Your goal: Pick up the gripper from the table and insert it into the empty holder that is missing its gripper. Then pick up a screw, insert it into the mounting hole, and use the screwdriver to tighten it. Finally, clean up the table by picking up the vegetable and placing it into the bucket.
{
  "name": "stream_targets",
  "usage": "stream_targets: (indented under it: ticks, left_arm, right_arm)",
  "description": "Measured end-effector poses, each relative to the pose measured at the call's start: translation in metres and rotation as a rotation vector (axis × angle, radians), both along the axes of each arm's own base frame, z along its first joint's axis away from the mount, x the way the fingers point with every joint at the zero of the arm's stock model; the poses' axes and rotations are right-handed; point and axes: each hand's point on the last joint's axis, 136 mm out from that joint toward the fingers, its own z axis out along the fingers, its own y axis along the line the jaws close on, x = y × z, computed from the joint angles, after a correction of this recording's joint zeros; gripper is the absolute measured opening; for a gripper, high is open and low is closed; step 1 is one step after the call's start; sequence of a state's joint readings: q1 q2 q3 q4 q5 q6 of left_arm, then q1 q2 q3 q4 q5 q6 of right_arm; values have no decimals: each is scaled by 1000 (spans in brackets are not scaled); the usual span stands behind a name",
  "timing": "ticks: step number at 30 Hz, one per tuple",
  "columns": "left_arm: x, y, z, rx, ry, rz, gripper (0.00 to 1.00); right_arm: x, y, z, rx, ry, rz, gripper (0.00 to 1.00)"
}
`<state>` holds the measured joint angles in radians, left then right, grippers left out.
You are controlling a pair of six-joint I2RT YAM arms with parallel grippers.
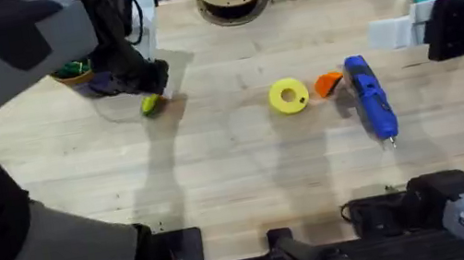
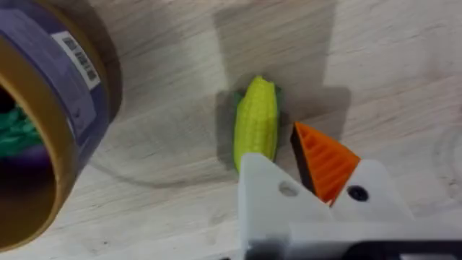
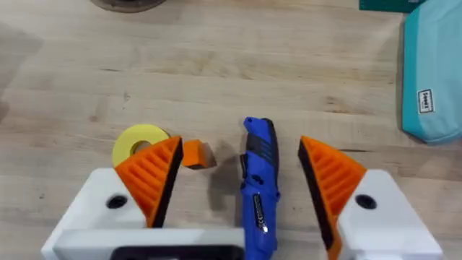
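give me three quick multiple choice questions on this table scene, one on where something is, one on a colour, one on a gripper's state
1. Where does the vegetable lie?
A. inside the bucket
B. on the table beside the bucket
C. on the yellow ring

2. What colour is the screwdriver?
A. blue
B. red
C. white

3. How does the right gripper stand?
A. shut on the screwdriver
B. shut on the orange tip
C. open, with nothing between its fingers

Answers:
1. B: the left wrist view shows it on the bare table, next to the bucket.
2. A: its body is blue in the overhead and right wrist views.
3. C: both orange pads stand apart from the screwdriver with wood showing on each side.
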<state>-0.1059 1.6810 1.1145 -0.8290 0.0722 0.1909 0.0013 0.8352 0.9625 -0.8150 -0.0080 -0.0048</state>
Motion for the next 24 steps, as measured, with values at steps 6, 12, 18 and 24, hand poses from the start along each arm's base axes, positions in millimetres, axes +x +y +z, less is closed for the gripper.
stream_targets:
  ticks: [6, 12, 18, 24]
  left_arm:
    - [9, -3, 39, -16, -25, -3, 13]
    - [16, -4, 132, -36, -218, -4, 13]
    - [4, -3, 172, -48, -326, -5, 13]
    - [-2, -2, 180, -49, -342, -5, 13]
  right_arm:
    - [0, 0, 0, 0, 0, 0, 998]
    - [-6, 0, -6, 0, 36, 0, 998]
    - [-7, 0, -7, 0, 38, 0, 998]
    - [-7, 0, -6, 0, 38, 0, 998]
